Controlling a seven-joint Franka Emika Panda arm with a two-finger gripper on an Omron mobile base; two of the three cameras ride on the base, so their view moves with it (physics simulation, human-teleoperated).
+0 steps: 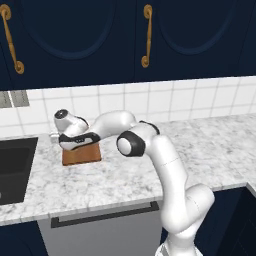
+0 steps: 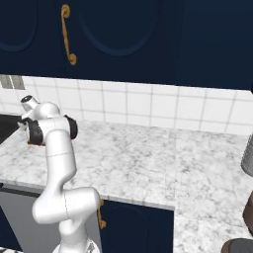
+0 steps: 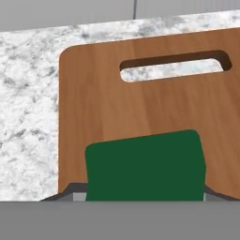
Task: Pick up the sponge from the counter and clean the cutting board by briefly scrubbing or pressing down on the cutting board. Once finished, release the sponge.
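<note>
In the hand view the sponge (image 3: 145,166) covers the fingers and its lower edge is cut off, as is the cutting board (image 3: 140,103) at right; in the left base view the hand hides much of the board

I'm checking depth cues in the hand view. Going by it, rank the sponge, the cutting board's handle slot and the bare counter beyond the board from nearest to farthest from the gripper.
1. Sponge: in the gripper, over the board's near end.
2. Handle slot: at the cutting board's far end.
3. Counter: the marble strip past that edge.
</note>
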